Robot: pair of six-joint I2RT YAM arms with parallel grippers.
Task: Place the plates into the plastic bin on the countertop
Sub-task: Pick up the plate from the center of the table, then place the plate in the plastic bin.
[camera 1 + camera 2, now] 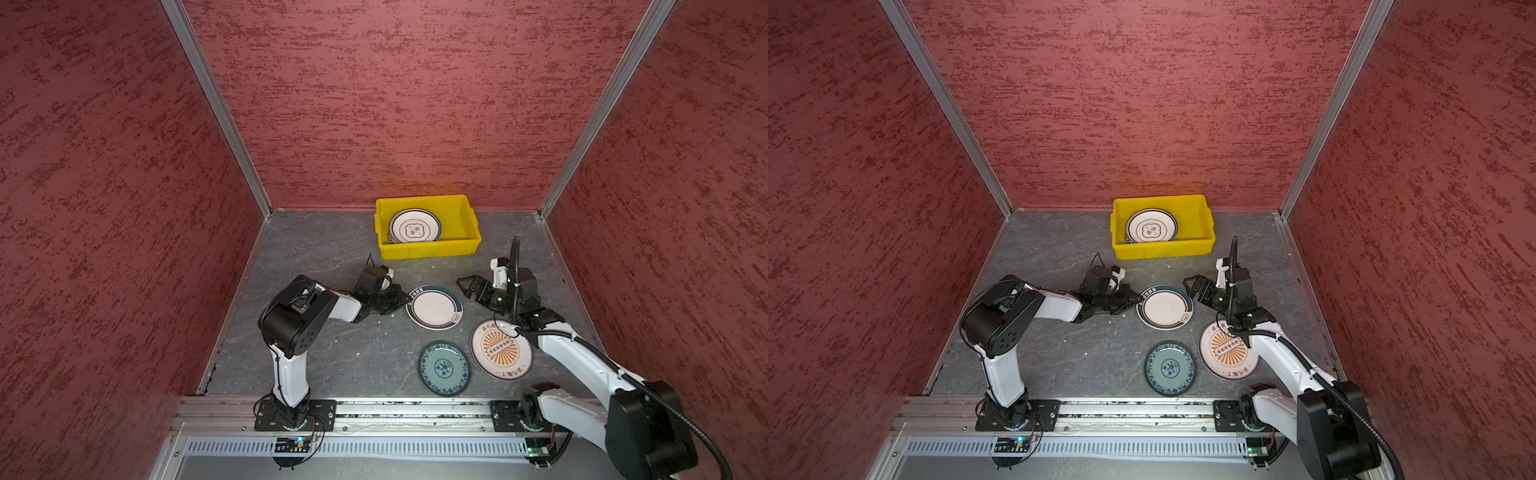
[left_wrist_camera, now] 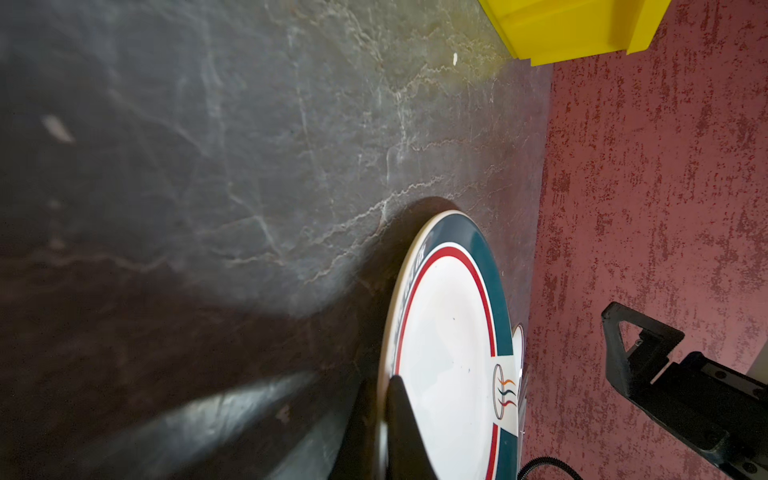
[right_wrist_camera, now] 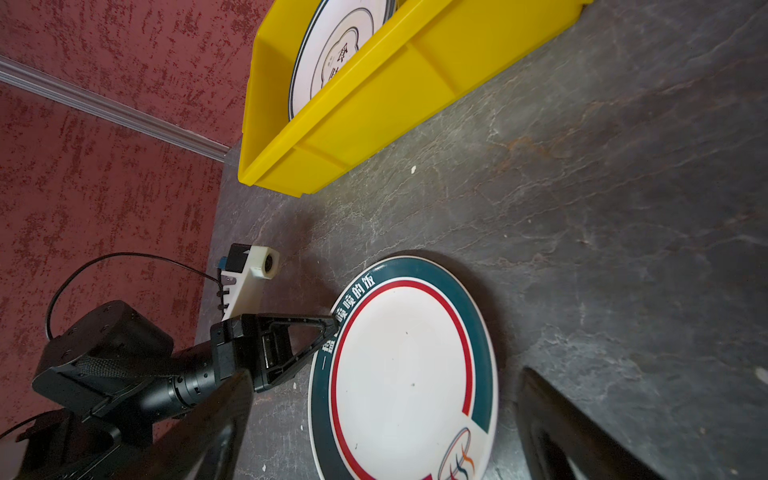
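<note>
The countertop (image 1: 324,365) is flat dark grey stone-look stuff w/ pale veins, pretty matte. The walls (image 1: 374,104) are rough red textured panels. The plastic bin (image 1: 428,249) is a glossy bright yellow rect. tub w/ a flared lip, sitting at the back of the counter close to the rear wall. In its left half there's a black-rimmed plate (image 1: 414,226), white w/ a cloud-shaped outline in the middle, and edges of more plates show under it.

3 plates are out on the counter, all round, shallow and shiny. The teal-banded plate (image 1: 434,307) is white w/ a wide teal rim band, a thin red ring, white characters on the band + a small logo. In front of it is the patterned plate (image 1: 444,368), smaller, teal-blue w/ a dark border. Just beside that is the sunburst plate (image 1: 498,351), white w/ orange rays, partly under the right arm.

The left gripper (image 1: 405,297) is pinched tight on the teal-banded plate's left rim, one finger (image 2: 399,415) over the top. Can't tell if that edge is off the counter. The right gripper (image 1: 463,289) is spread wide, holding nothing, near the same plate's right side, not touching.
</note>
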